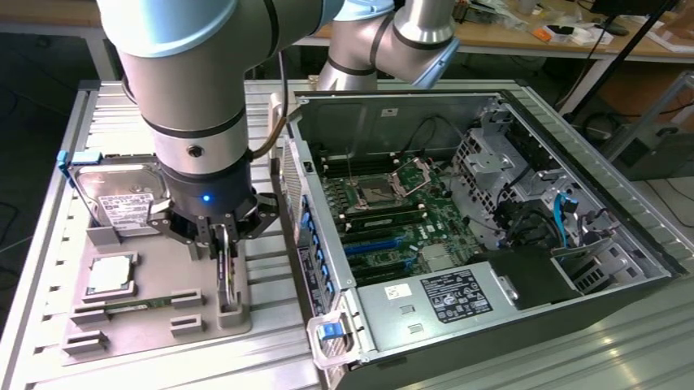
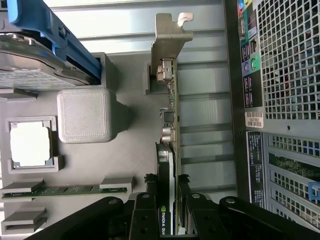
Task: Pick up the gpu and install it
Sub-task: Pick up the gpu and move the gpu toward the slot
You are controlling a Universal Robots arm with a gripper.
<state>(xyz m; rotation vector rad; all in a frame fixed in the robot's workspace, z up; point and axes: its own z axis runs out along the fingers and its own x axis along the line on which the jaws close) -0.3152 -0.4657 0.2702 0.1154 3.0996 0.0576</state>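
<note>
The gpu [image 1: 226, 280] stands thin edge-on in a grey holder on the tray [image 1: 162, 260], to the exterior view's left of the open computer case [image 1: 607, 244]. In the wrist view the gpu [image 2: 171, 125] shows its green board edge, its black shroud and a silver end bracket [image 2: 170, 35]. My gripper [image 1: 223, 252] reaches down over the card's top edge. Its black fingers [image 2: 150, 187] press on both faces of the card, so the gripper [image 2: 166, 186] is shut on it. The card's lower edge still sits in the holder.
On the tray lie a silver hard drive [image 1: 119, 199] with a blue bracket, a square processor [image 1: 110, 275] and a narrow green memory stick [image 1: 136, 303]. The case wall [image 1: 309, 244] stands close beside the gripper. Inside are the motherboard [image 1: 379, 211] and blue slots [image 1: 375, 246].
</note>
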